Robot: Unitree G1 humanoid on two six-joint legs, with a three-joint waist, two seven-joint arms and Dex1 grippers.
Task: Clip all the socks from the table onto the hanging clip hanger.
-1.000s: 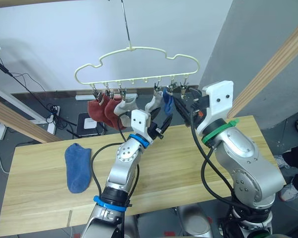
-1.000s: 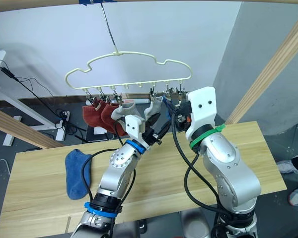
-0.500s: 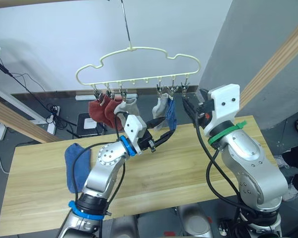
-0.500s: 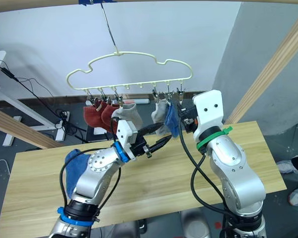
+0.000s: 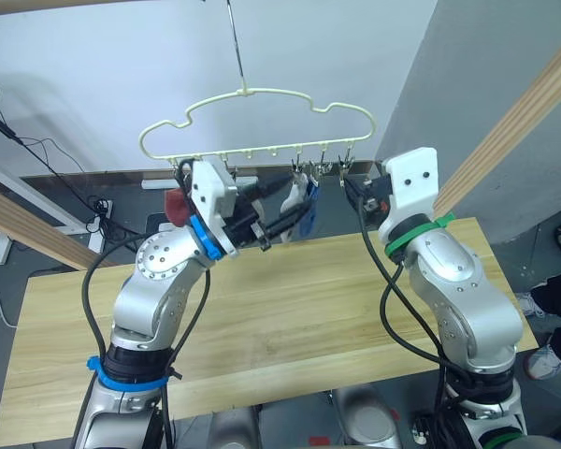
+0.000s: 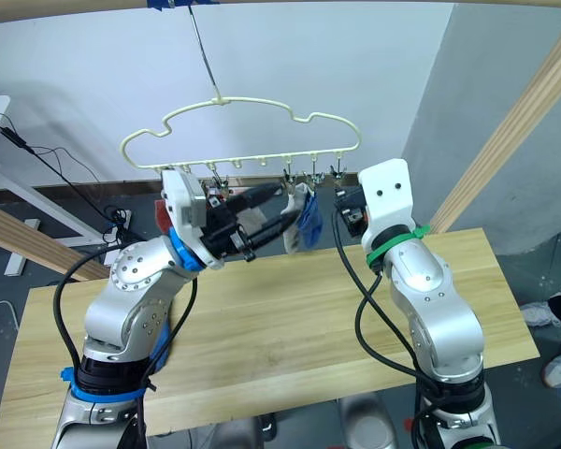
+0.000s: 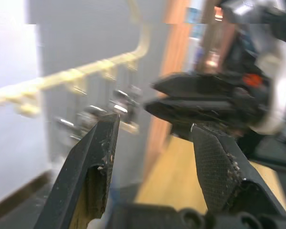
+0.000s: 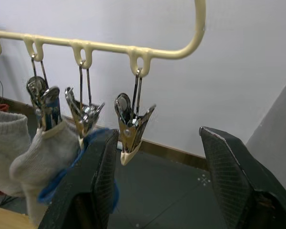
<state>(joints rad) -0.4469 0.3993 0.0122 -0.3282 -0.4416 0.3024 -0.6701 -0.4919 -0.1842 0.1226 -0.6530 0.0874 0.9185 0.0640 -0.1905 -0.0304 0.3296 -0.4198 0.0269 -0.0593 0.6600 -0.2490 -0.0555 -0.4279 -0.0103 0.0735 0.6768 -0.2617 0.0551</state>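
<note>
- Socks, the short knit ankle ones, are mostly on the line. A light grey sock [image 8: 38, 152] and a blue sock [image 8: 57, 183] each hang from their own small metal clip. A rust red sock [image 5: 175, 208] peeks out further along, behind the left arm.
- They all dangle from the pale yellow cloud-shaped wire clip hanger [image 8: 105, 46], which hangs by its thin hook above the far edge of the long light wood plank table [image 5: 309, 299].
- The end metal clip [image 8: 131, 129], right beside the blue sock, has nothing in it, so I'd say the job isn't finished.
- The left gripper [image 7: 155, 125] is raised near the clip row with its fingers spread and nothing between them.
- The right gripper [image 8: 158, 132] is also released and empty, pointed up at that bare end clip.
- My read: this is the gap between socks, with one just pinned and the next not yet fetched.
- Next move, I reckon: the left arm goes down to the tabletop for any remaining sock. It's blocking that part of the wood, so I can't confirm one's there. Then the right hand squeezes the end clip open while the cuff is fed in.
</note>
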